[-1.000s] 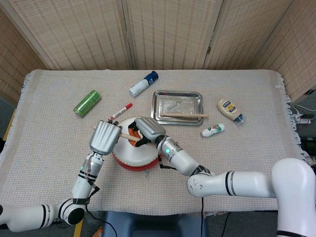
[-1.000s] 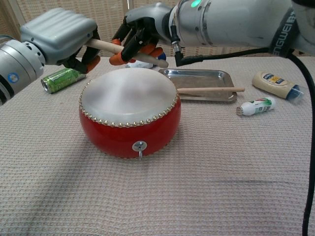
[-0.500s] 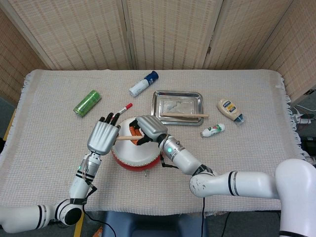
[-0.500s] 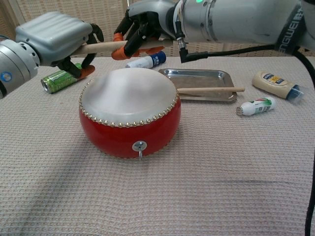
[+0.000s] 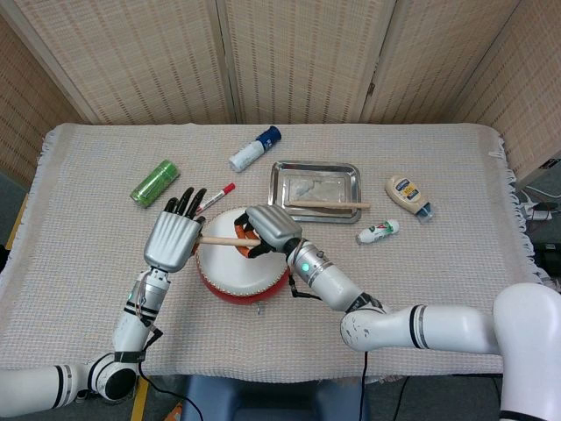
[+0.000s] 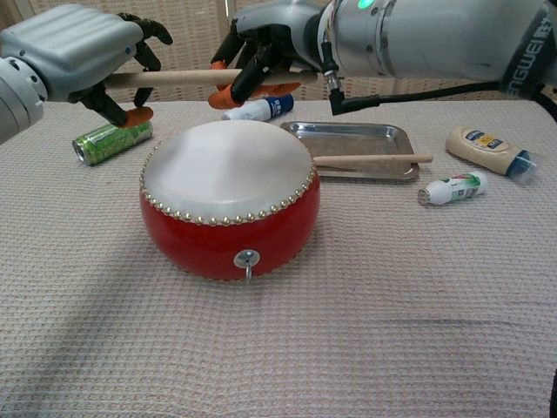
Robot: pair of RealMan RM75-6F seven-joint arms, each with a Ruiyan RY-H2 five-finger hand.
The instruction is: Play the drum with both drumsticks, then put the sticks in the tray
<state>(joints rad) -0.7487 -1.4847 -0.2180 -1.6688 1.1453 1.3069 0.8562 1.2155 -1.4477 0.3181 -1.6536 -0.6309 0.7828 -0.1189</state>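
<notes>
A: Who has the stick (image 6: 187,77)?
B: Right hand (image 6: 270,39) fingers hold it above the drum (image 6: 228,196); left hand (image 6: 74,48) fingers spread wide at its nine o'clock end.
A: The other?
B: Second stick (image 5: 326,204) lies in the tray (image 5: 282,171), at the drum's two o'clock

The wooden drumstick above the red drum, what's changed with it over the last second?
The wooden drumstick passed from the left hand, whose fingers opened, to the right hand, which now grips it, and it rose level above the red drum. The other stick stayed on the steel tray.
</notes>
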